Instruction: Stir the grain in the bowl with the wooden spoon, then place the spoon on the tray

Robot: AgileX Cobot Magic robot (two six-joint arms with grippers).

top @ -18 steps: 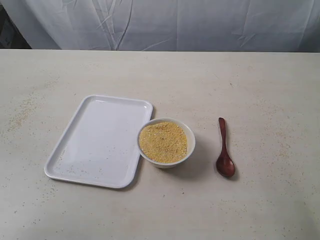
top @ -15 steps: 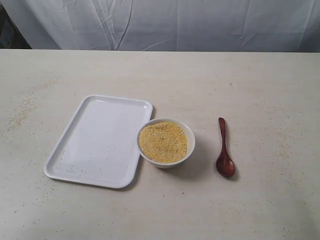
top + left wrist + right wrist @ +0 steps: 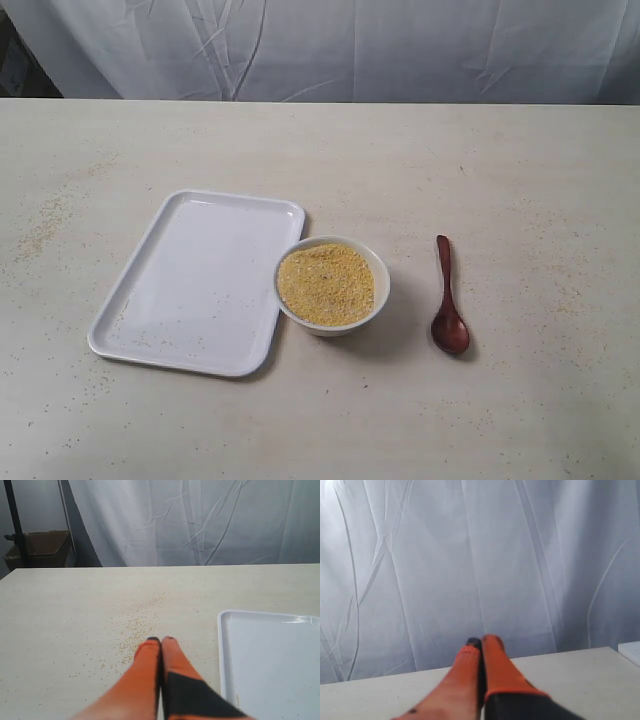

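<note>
You are looking at the very start of the task. As far as I can judge, no part of it is done yet.

The spoon (image 3: 449, 300) is lying flat on the table (image 3: 520, 170), to the right of the bowl (image 3: 382, 276) and apart from it. Its handle is pointing to the far side and its oval end to the near edge. Nothing is touching it.

The bowl is standing just beside the right edge of the tray (image 3: 190, 280); I cannot tell if the two are touching. The grain (image 3: 326, 284) is filling the bowl almost to the rim, and its surface is looking level, so I am judging that it is not stirred. The tray is carrying only a few stray specks.

The left gripper (image 3: 161, 640) is closed, with its fingers pressing together and nothing between them. It is hanging over the table beside the tray, above some scattered grains (image 3: 134, 630). The right gripper (image 3: 482, 641) is also closed and empty, and it is facing the white curtain (image 3: 420, 555). Neither arm is showing in the exterior view, so both seem well apart from the spoon.

Everything is left for you to do: opening a gripper, taking the spoon by the handle, stirring the grain, and then laying the spoon on the tray.
</note>
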